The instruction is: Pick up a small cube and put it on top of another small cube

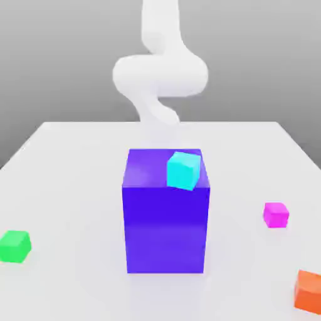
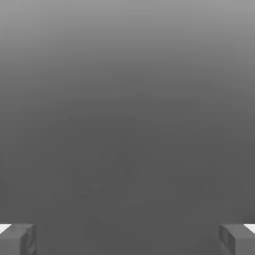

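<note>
Across the exterior view from left to right, a small green cube (image 1: 15, 246) sits near the surface's (image 1: 69, 188) left edge. In the middle stands the big purple-blue block (image 1: 165, 213), with a small cyan cube (image 1: 184, 170) on its top, close to the right-hand corner. Further right lies the small magenta-pink cube (image 1: 276, 214), alone on the surface and well apart from the block. An orange cube (image 1: 309, 291) sits at the lower right corner.

The arm (image 1: 160, 72) rises behind the block. The gripper (image 2: 127, 239) has its jaws spread wide with nothing between them (the hand view shows both fingertips (image 2: 17, 239) at opposite edges).

The likely troubles are these:
- The descent toward the pink cube could clip the tall block or knock the cyan cube off its perch.
- An off-centre closure on so small a cube could squirt it sideways.
- A tilted release could let it slide off whichever cube receives it.
</note>
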Motion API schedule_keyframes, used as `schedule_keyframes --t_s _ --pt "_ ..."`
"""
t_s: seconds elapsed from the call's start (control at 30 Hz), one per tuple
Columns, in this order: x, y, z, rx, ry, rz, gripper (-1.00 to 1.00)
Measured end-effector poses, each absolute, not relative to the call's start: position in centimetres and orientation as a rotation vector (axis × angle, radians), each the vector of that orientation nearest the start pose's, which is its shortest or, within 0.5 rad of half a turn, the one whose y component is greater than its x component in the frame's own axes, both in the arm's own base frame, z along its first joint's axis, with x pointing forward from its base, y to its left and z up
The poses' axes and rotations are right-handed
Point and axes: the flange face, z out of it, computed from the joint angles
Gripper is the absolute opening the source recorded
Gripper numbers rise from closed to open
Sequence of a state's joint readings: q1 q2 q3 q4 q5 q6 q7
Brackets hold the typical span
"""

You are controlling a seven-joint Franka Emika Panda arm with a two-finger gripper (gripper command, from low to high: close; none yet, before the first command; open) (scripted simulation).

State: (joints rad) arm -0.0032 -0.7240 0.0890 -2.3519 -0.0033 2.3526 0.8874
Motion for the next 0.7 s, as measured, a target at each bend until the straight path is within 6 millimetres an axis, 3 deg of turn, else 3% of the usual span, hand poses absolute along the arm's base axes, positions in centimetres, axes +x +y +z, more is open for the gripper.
schedule_keyframes --t_s 0.07,0.17,0.33,0.43,0.53,0.63,0.7 --pt "39.6 8.2 61.3 -2.546 1.075 -0.871 0.00" --pt "41.0 13.4 53.8 -2.618 1.099 -0.756 0.00" --pt "39.3 20.9 41.3 -2.729 1.124 -0.555 0.00" --pt "36.0 24.7 33.9 -2.792 1.132 -0.419 0.00" --pt "31.4 27.4 27.8 -2.845 1.136 -0.280 0.00" --pt "25.1 29.8 22.7 -2.904 1.103 -0.135 0.00" --pt "21.6 30.3 20.2 -2.924 1.115 -0.042 0.00"
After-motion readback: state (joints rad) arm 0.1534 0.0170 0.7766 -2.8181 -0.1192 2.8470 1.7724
